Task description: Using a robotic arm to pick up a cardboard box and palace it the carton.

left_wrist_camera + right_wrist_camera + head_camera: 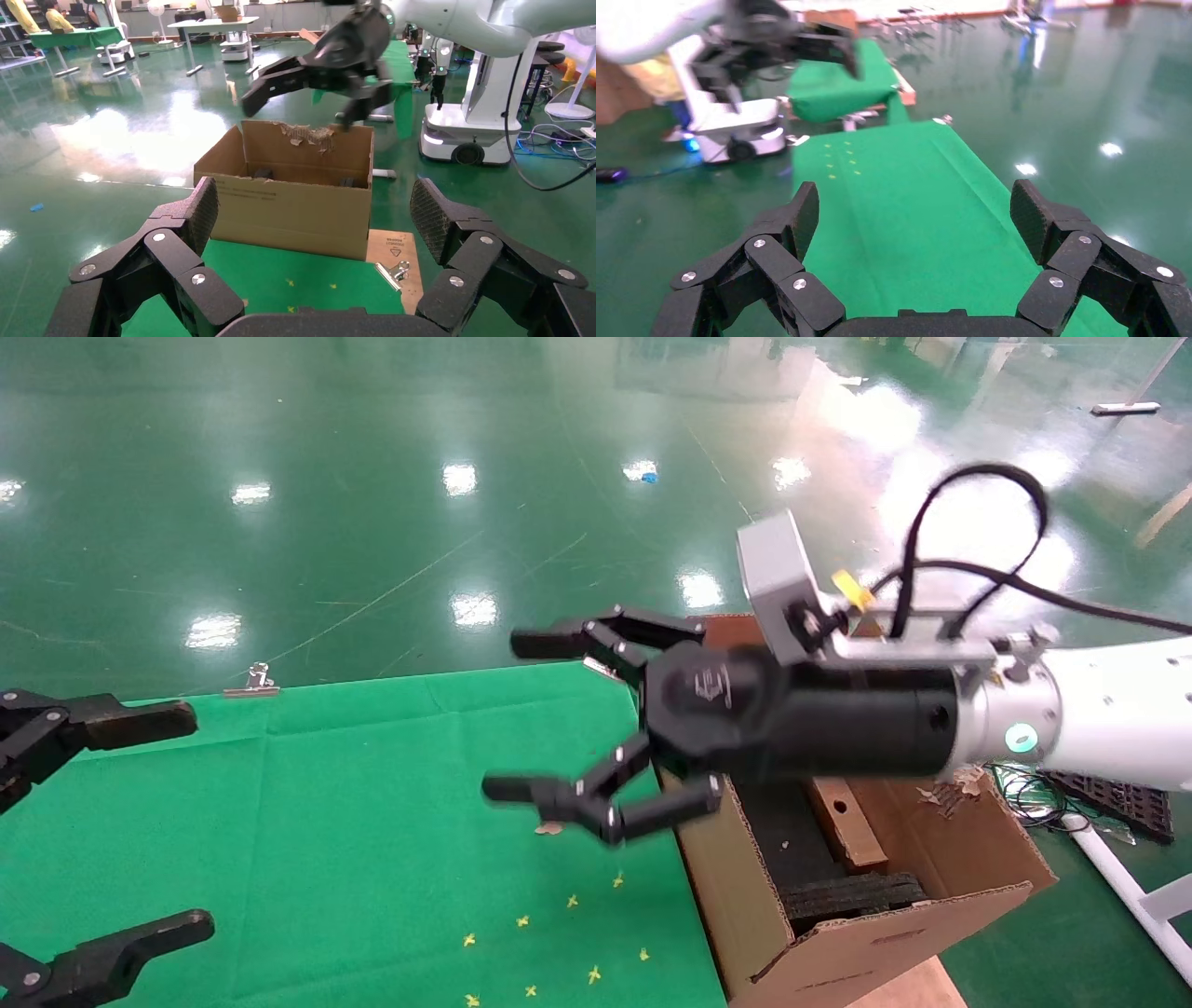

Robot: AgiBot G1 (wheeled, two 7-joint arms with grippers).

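The carton (838, 933) stands at the right end of the green table with its flaps up, one of them torn, and black foam (852, 894) inside. The small cardboard box (846, 822), round hole up, lies inside the carton against the foam. My right gripper (521, 714), on the white arm with the green ring light, is open and empty, above the carton and reaching over the green cloth. In the left wrist view it hovers above the carton (295, 203). My left gripper (177, 822) is open and empty, parked at the table's left.
Green cloth (372, 822) covers the table, with small yellow marks (559, 933) near the carton. A binder clip (251, 682) grips the far edge and another (393, 270) sits by the wooden board (393, 249) under the carton. Cables (1034, 798) lie on the floor at right.
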